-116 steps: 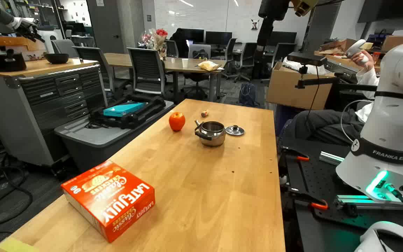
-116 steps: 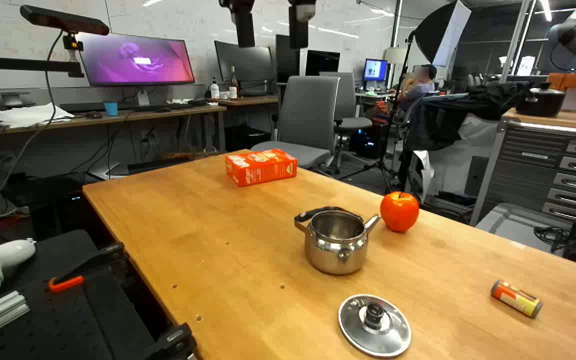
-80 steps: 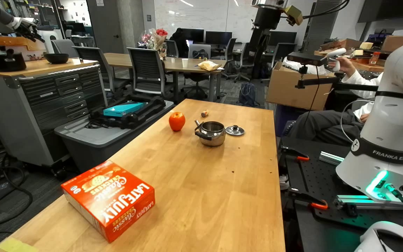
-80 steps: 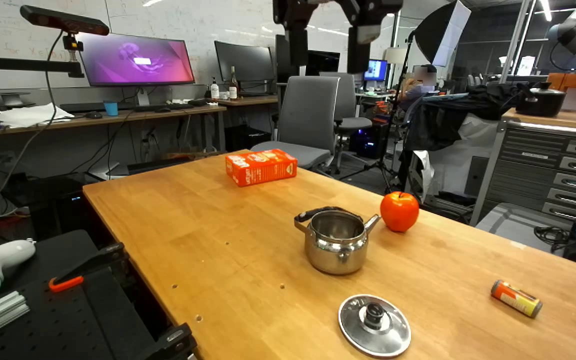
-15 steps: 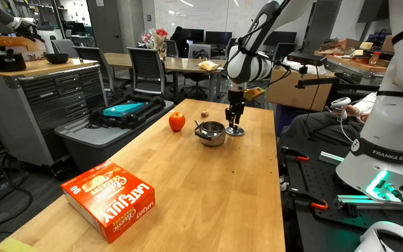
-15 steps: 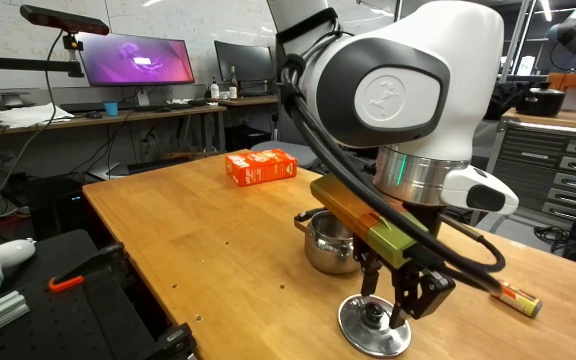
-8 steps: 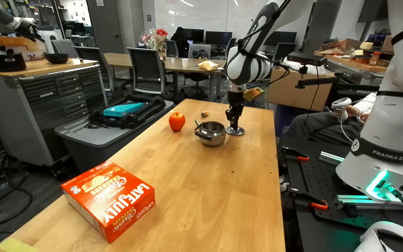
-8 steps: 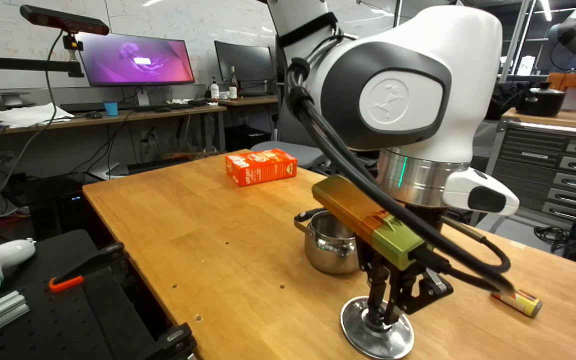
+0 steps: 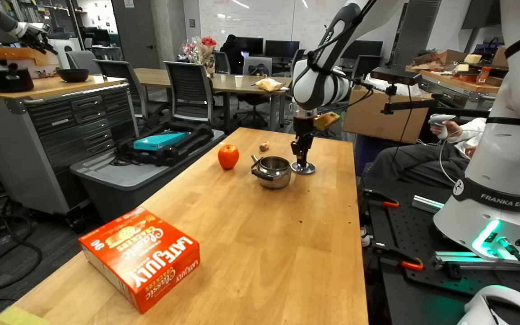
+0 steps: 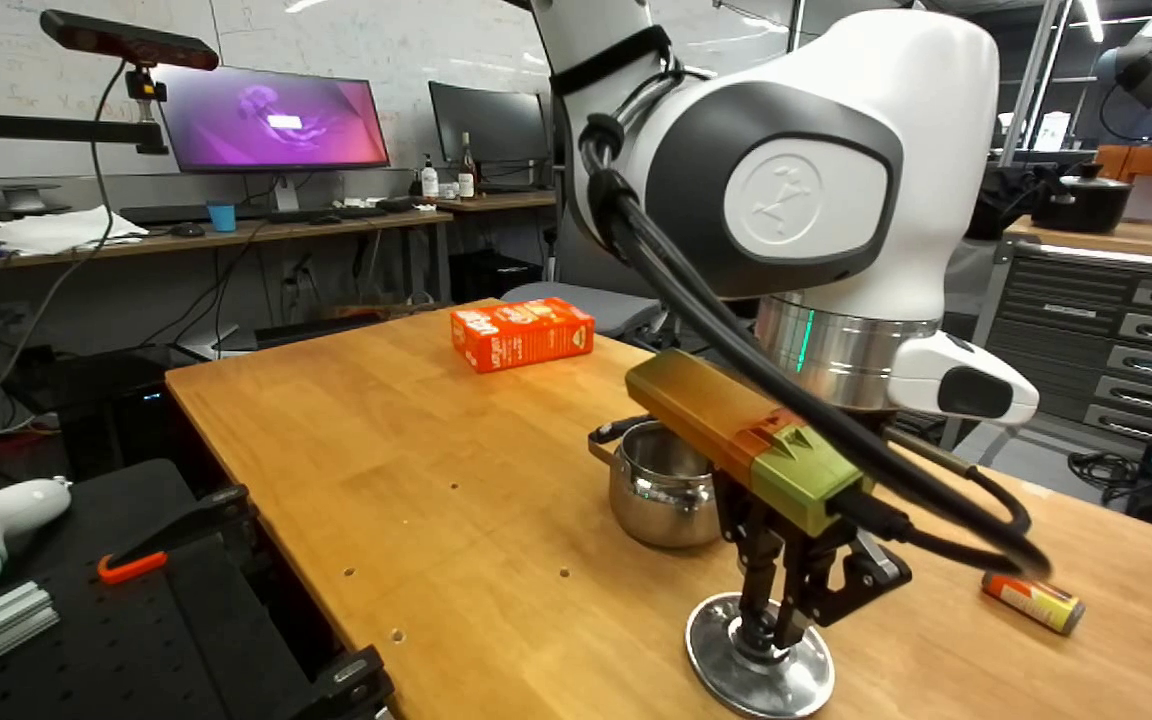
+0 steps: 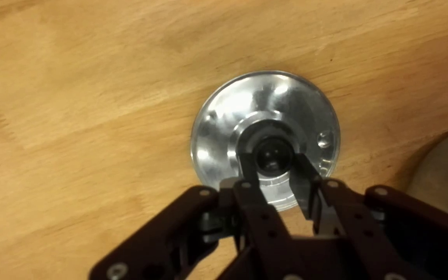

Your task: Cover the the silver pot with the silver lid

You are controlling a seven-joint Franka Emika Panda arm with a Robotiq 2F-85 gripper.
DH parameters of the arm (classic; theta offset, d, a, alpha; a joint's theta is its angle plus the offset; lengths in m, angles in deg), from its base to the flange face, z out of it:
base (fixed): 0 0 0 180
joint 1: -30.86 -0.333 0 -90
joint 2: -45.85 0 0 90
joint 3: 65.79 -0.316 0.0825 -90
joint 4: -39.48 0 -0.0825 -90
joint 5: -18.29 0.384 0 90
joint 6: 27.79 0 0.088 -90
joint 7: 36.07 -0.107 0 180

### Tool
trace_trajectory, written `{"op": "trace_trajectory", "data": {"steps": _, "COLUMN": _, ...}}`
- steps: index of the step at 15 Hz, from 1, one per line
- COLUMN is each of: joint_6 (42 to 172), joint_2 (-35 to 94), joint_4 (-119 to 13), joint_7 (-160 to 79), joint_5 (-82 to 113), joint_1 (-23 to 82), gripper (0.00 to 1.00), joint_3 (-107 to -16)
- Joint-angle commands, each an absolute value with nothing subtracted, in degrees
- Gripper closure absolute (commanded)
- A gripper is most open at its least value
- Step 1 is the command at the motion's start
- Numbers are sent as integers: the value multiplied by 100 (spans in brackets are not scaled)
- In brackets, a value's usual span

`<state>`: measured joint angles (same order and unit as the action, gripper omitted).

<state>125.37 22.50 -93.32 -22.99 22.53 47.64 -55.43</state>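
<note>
The silver pot [image 10: 661, 500] stands upright and uncovered on the wooden table, its dark handle folded to the side; a short spout shows on the silver pot [image 9: 274, 180]. Beside it is the silver lid [image 10: 798, 688], round and shiny, level, its black knob up. My gripper [image 10: 772, 630] points straight down over the lid, with a finger on either side of the knob. From the wrist view, both fingertips of the gripper [image 11: 272, 159] press against the knob [image 11: 273, 155]. Whether the lid touches the table or hangs just above it, I cannot tell. Part of the pot [image 11: 443, 171] appears at the right edge there.
A red apple [image 9: 228, 156] sits past the pot's spout side. A small orange-yellow cylinder [image 10: 1034, 602] lies near the lid. The orange cracker box [image 9: 140, 257] rests far from the pot. The table edge [image 9: 360, 225] runs along the robot's side.
Over several seconds the arm has come down from above to the lid. Within the last second the fingers have closed around the knob, and the lid has shifted very slightly.
</note>
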Motion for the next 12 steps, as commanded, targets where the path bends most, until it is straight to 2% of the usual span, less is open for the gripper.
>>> {"op": "trace_trajectory", "data": {"steps": 1, "joint_6": 12605, "joint_2": 2576, "joint_4": -9440, "joint_7": -2337, "joint_5": 2095, "joint_1": 4762, "gripper": 93, "joint_3": -5545}}
{"op": "trace_trajectory", "data": {"steps": 12, "joint_6": 11956, "joint_2": 3900, "joint_4": -9798, "joint_7": -1909, "joint_5": 2198, "joint_1": 4682, "gripper": 93, "joint_3": -5648}}
